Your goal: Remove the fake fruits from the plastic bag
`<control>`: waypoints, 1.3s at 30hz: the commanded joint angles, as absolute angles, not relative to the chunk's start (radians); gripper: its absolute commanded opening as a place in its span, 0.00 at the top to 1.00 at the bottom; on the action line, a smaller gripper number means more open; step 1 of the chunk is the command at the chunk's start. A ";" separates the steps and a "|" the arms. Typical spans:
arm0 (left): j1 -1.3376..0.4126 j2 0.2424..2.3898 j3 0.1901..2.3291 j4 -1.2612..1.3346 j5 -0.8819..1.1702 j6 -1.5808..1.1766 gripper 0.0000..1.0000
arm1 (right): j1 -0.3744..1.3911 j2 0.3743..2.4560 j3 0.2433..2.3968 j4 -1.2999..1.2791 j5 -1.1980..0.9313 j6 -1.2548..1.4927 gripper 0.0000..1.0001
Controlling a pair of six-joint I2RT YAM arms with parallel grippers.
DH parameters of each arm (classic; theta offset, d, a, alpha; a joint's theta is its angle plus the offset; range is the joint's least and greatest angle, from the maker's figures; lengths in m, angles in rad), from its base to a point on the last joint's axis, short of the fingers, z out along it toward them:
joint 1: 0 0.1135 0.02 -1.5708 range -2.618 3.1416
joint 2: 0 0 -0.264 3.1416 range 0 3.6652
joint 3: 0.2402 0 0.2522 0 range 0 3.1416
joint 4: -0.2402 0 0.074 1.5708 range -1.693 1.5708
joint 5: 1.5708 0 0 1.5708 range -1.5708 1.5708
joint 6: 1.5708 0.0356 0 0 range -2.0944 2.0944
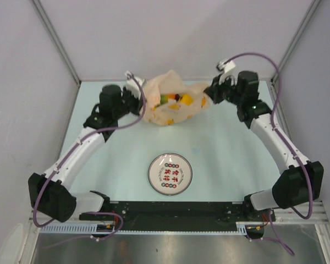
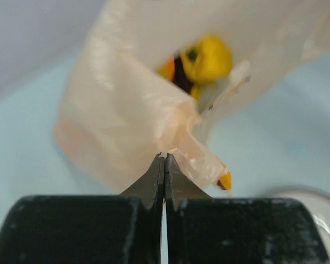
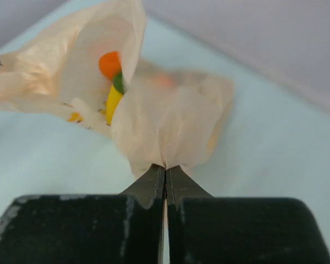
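Note:
The pale-orange plastic bag [image 1: 173, 102] hangs in the air above the back of the table, stretched between both arms. Its mouth gapes, and the fake fruits [image 1: 176, 99] show inside: yellow, orange, green and dark pieces. My left gripper [image 1: 141, 102] is shut on the bag's left edge; in the left wrist view the film [image 2: 126, 121] is pinched at the tips [image 2: 165, 157], with a yellow fruit [image 2: 207, 59] in the opening. My right gripper [image 1: 209, 94] is shut on the right edge; its wrist view shows the bag [image 3: 170, 121] gathered at the tips [image 3: 165, 166], with an orange fruit [image 3: 110, 64] and a yellow one [image 3: 114, 102] inside.
A round white plate [image 1: 170, 174] with printed marks sits near the middle front of the table. Grey walls close in the back and both sides. The arms' bases stand on a black rail [image 1: 176, 212] at the near edge.

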State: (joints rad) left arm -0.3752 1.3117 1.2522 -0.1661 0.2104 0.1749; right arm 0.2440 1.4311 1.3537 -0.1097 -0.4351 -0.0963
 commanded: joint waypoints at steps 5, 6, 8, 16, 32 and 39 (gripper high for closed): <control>-0.380 1.117 0.862 -0.255 0.288 0.006 0.49 | 0.409 1.251 1.081 -0.219 -0.327 -0.087 0.03; -0.380 1.091 0.865 -0.283 0.291 0.006 0.35 | 0.414 1.229 1.083 -0.233 -0.324 -0.087 0.00; -0.382 1.049 0.890 -0.320 0.305 -0.021 0.25 | 0.440 1.154 1.114 -0.262 -0.327 -0.110 0.00; -0.376 0.986 0.924 -0.321 0.291 -0.008 0.08 | 0.600 1.098 1.229 -0.460 -0.379 -0.248 0.22; -0.258 1.072 0.770 -0.152 0.406 -0.118 0.07 | 0.739 1.543 1.226 -0.407 -0.463 -0.518 0.47; -0.167 1.077 0.704 -0.152 0.445 -0.089 0.07 | 0.738 1.684 1.226 -0.335 -0.420 -0.612 0.33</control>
